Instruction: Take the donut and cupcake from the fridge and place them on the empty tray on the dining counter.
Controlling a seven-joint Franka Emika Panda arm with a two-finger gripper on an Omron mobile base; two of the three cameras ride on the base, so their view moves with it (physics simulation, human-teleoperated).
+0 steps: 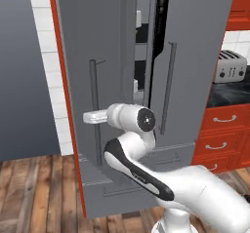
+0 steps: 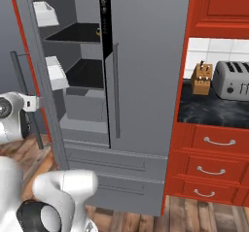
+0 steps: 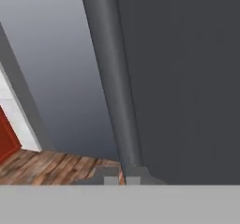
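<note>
beside the left door's bar handle [image 1: 95,115] with my pincer [image 1: 93,116] pinched narrow, i count one fridge [image 2: 141,71], two long handles, two white door bins [image 2: 46,12], left door ajar.

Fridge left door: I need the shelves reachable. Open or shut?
Open: the left door is swung out, baring black shelves.

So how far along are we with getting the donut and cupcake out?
Early stage. Done: the fridge's left door is already swung partly open, showing black shelves and white bins. In hand: the tool is shut at that door's bar handle, empty and not gripping it. Left: finding and lifting both pastries, then carrying them to the tray; I can't make out either one yet.
</note>
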